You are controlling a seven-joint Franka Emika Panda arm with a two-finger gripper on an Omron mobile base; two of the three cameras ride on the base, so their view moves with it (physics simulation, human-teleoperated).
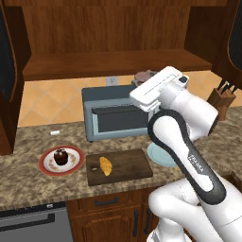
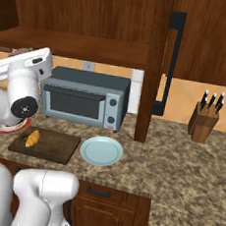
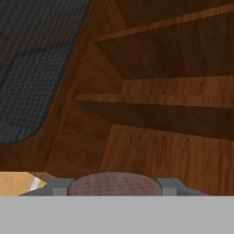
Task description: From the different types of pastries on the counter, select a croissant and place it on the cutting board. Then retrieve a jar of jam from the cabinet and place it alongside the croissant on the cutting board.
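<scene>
The golden croissant (image 1: 106, 165) (image 2: 32, 138) lies on the left part of the dark wooden cutting board (image 1: 126, 166) (image 2: 49, 147) on the granite counter (image 1: 23, 182). My gripper (image 3: 114, 187) is shut on the jar of jam (image 3: 114, 183), whose round lid sits between the two grey fingers (image 3: 59, 186). From the left base view the jar (image 1: 144, 75) peeks out behind the raised white hand, above the toaster oven and just below the cabinet shelf (image 1: 118, 64). The hand view looks up into the cabinet's wooden shelves (image 3: 160, 100). The chocolate cake (image 1: 60, 156) stays on its red-rimmed plate (image 1: 47, 165).
A grey toaster oven (image 1: 113, 116) (image 2: 84, 101) stands behind the board. An empty pale blue plate (image 1: 156, 157) (image 2: 101, 151) lies right of the board. A knife block (image 1: 221, 98) (image 2: 204, 122) is at the far right. Open cabinet doors (image 2: 162, 66) hang on both sides.
</scene>
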